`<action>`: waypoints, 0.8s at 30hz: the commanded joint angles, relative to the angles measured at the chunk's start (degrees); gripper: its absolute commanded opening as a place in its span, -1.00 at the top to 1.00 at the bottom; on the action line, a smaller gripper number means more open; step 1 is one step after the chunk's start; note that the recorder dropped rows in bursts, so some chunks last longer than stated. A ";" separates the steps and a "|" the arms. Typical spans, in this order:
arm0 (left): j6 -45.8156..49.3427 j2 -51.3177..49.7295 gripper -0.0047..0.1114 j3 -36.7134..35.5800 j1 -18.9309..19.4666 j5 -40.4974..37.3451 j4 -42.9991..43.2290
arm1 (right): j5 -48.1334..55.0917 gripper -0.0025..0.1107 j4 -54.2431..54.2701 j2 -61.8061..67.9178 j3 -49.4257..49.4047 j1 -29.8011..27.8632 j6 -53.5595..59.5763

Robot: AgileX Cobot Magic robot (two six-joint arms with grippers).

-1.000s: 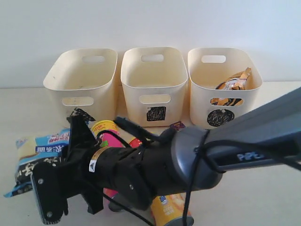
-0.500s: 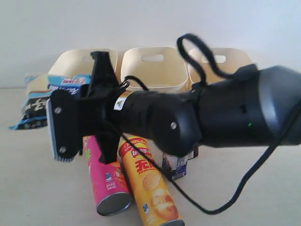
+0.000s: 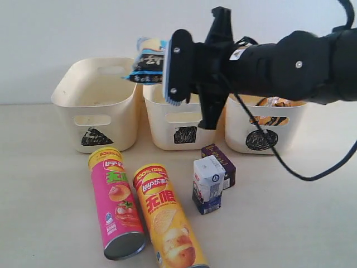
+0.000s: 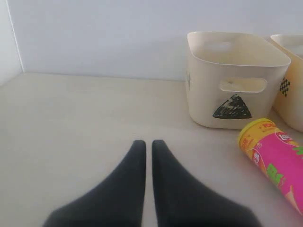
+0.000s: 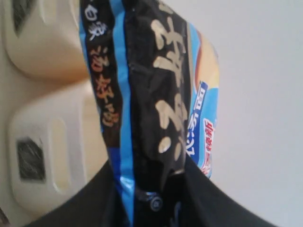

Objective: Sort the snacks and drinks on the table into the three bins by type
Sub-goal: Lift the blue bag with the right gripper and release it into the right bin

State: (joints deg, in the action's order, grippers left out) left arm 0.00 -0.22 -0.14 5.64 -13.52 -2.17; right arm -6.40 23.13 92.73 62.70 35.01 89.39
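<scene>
Exterior view: right end effector (image 5: 150, 168) grasps blue bag (image 3: 148, 60) above bin rims (image 3: 146, 92); left end effector (image 4: 148, 143) clenched.

I see left bin (image 3: 62, 99), middle bin (image 3: 159, 127) and right bin (image 3: 295, 127) in a row at the back of the table (image 3: 44, 195), close side by side. The binned bag (image 3: 273, 103) lies in right bin. The held bag (image 3: 148, 61) hangs in my right gripper (image 3: 195, 72), up over the adjoining rims of left and middle bins. Before the bins, left tube (image 3: 114, 204) and right tube (image 3: 164, 215) lie side by side. Right of them the front carton (image 3: 208, 184) stands just before the rear carton (image 3: 223, 159).
</scene>
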 commanded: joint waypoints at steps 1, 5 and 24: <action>-0.41 0.22 0.85 0.14 -0.34 0.16 0.12 | -0.62 0.96 -0.10 -0.76 0.00 -7.19 -0.36; -0.41 0.22 0.85 0.14 -0.34 0.16 0.12 | 1.71 0.96 0.17 0.49 2.08 -14.43 -4.73; -0.41 0.22 0.85 0.14 -0.34 0.26 0.12 | 18.24 0.45 5.12 23.37 28.68 -24.32 -30.94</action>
State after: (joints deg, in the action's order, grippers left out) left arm 0.00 -0.22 -0.14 5.64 -13.52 -2.17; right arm 11.04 26.61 115.88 89.91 11.80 60.15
